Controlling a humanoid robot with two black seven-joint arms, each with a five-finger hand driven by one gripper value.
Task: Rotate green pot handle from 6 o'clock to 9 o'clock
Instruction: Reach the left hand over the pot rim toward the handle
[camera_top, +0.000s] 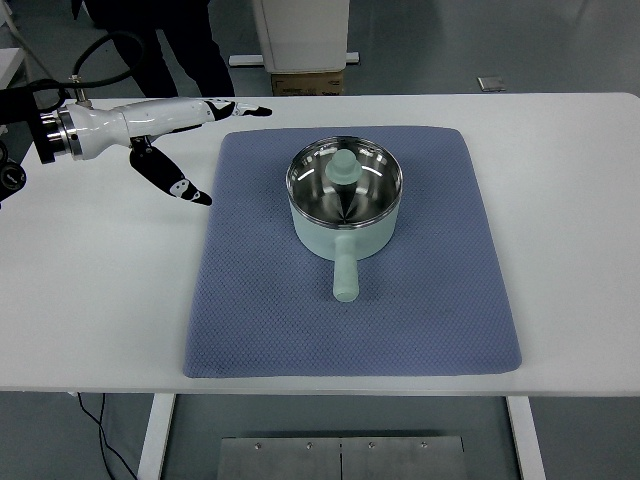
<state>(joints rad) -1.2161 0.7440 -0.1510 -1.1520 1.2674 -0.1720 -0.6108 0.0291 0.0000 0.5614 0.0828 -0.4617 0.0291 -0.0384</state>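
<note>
A pale green pot (344, 205) with a shiny steel inside stands on the blue mat (440, 300), a little above the mat's middle. Its green handle (345, 272) points straight toward the near edge, at 6 o'clock. A small green knob (344, 166) stands on the pot's lid. My left hand (190, 140) hovers over the white table to the left of the mat's far corner, well apart from the pot. Its white and black fingers (240, 108) are spread and hold nothing, the thumb (172, 180) pointing down-right. The right arm does not show.
The white table (90, 300) runs the full width of the picture. A person's dark legs (185, 45) stand beyond the far edge at the left. A white base with a cardboard box (308, 78) stands behind the table's middle.
</note>
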